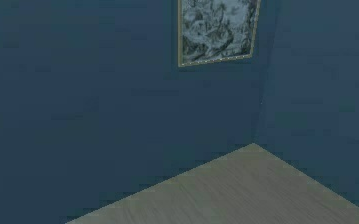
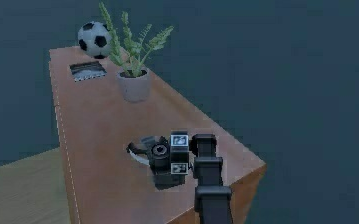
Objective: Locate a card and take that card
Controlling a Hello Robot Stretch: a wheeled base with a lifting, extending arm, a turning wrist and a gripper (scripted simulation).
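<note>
A small flat rectangle [image 2: 87, 70], dark with a light edge, lies at the far end of a long wooden table [image 2: 97, 130]; it may be the card. My arm [image 2: 212, 195] rises from the arm side view's bottom edge. Its gripper [image 2: 138, 150] is over the table's near part, well short of that flat rectangle. Only bare tabletop lies behind the fingers, so the gripper holds nothing.
A black-and-white ball [image 2: 94, 39] and a leafy plant in a white pot [image 2: 134, 80] stand near the flat rectangle. Dark blue walls lie behind the table. In the forward view a framed picture [image 1: 218, 32] hangs near a wall corner, above pale wood floor [image 1: 237, 195].
</note>
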